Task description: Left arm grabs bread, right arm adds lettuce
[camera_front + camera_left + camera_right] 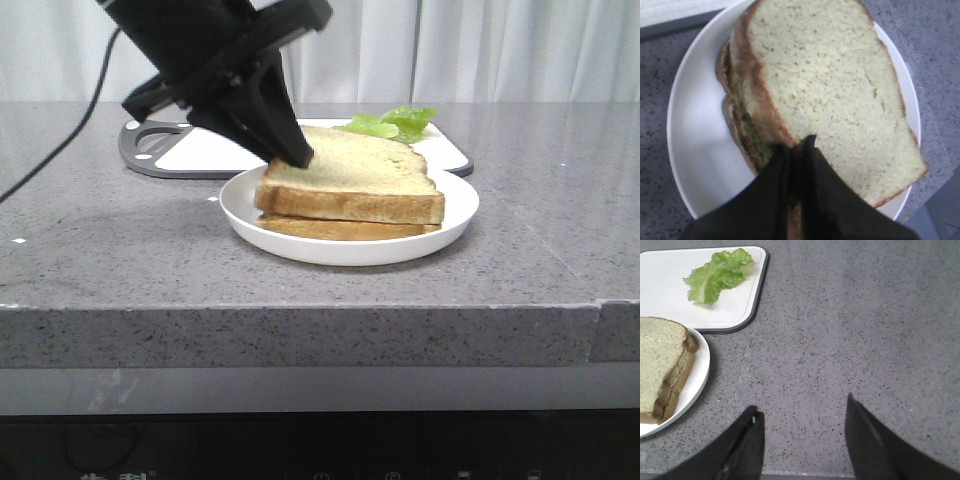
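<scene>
The bread, a thick slice with a pale speckled face, lies on a thinner slice on a white plate. My left gripper is shut on the bread's left crust edge. In the left wrist view the black fingers pinch that edge of the bread over the plate. The lettuce lies on a white cutting board behind the plate. In the right wrist view my right gripper is open and empty over bare counter, well apart from the lettuce.
The cutting board has a dark rim and sits against the plate's far side. The grey speckled counter stretches to the right. A black cable hangs at the left. The counter's front edge is near the plate.
</scene>
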Robot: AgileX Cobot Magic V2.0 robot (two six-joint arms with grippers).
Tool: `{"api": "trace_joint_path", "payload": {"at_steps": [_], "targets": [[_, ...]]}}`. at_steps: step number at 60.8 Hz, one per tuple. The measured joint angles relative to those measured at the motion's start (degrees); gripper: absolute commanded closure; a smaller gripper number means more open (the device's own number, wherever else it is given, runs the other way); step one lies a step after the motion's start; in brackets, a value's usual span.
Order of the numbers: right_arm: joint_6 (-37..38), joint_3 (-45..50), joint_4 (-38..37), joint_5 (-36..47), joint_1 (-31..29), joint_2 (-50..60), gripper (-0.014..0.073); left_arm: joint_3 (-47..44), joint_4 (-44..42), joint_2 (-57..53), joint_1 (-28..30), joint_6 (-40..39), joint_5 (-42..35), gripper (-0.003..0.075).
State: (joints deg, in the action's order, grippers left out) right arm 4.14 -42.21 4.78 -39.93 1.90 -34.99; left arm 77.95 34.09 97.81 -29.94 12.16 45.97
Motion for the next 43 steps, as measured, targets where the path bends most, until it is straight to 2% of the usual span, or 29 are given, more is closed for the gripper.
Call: {"api": "trace_joint_path", "payload": {"at_steps": [18,32,43], "targets": [[0.00,0.00,0.00,0.45,0.00,0.00,0.0197,-1.74,-1.65,-14.84,4.94,0.00,1.57,0.0741],[0.00,0.00,0.98,1.70,0.10,-0.78,0.0197,-12.33,-3.54,-31.06,12.45,0.00,1.13,0.0741],[-2.06,-1.24,6.38,1.92,0.10,-7.85,0.0197,-20.48,-5.53,-42.31,16.29,0.00,1.13,0.0741]]}}
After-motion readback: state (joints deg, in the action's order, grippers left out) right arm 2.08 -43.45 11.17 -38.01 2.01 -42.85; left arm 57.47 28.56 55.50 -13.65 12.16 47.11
